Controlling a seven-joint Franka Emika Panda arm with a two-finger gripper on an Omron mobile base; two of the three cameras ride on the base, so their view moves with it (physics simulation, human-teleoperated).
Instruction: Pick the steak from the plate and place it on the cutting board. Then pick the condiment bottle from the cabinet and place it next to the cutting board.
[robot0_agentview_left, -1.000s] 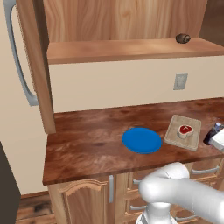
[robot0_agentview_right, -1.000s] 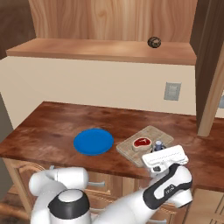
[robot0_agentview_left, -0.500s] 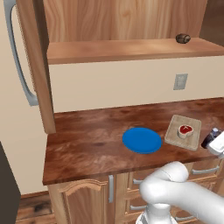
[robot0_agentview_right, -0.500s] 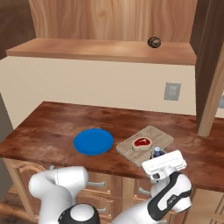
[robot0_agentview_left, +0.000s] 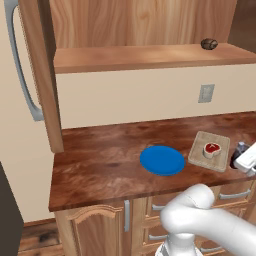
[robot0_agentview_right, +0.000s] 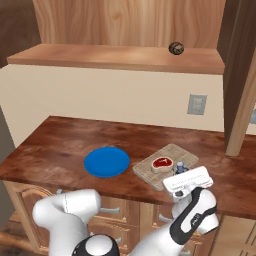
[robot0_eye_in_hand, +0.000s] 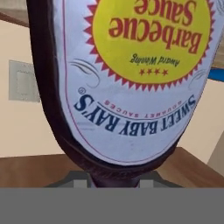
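The steak lies on the light tan cutting board. Left of the board the blue plate has nothing on it. My gripper is low over the counter just right of the board, shut on the condiment bottle. In the hand view the bottle is very close, its yellow label upside down. The cabinet's shelf ledge runs above the counter.
A brown round lump sits on the ledge at the right. A wall outlet is behind the board. A fridge handle and a wood post flank the dark countertop.
The hand with the bottle has sunk a little beside the board's right edge, and the arm's elbow has shifted. Steak, board and plate have stayed put.
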